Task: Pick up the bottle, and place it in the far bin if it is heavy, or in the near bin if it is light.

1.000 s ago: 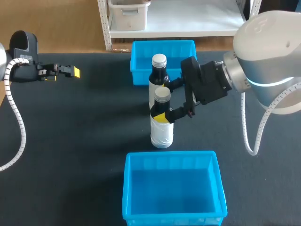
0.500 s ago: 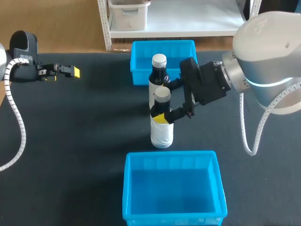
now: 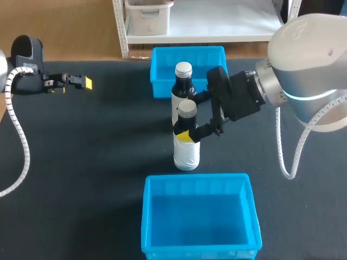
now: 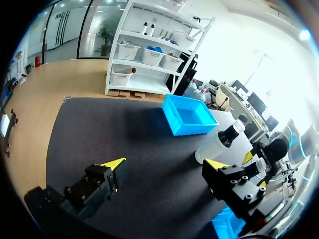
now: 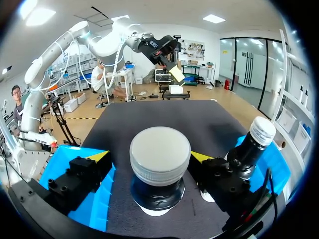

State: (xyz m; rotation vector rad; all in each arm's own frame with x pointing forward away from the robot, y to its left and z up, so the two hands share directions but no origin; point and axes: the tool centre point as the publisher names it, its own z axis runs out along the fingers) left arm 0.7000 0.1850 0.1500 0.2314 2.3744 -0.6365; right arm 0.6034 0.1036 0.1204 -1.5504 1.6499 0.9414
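Head view: white-labelled bottle (image 3: 186, 150) stands upright on the black table (image 3: 81, 162), between the far bin (image 3: 161, 70) and the near bin (image 3: 147, 216), base apparently on the surface, so no lift yet. A second bottle (image 3: 182, 86), dark with a pale cap, stands just behind it, close to the far bin's front wall. Right gripper (image 3: 191, 133) sits at the white-labelled bottle's shoulder. In the right wrist view its yellow tips straddle that bottle below the cap, with a sliver of table showing on each side, so I read the fingers as spread, not clamped. Left gripper (image 3: 81, 82) hangs well off to the left, fingers apart on nothing in its own wrist view. Both bins look empty. Judgement: approach done. Closing, lifting, judging the weight, choosing a bin and placing are all left.
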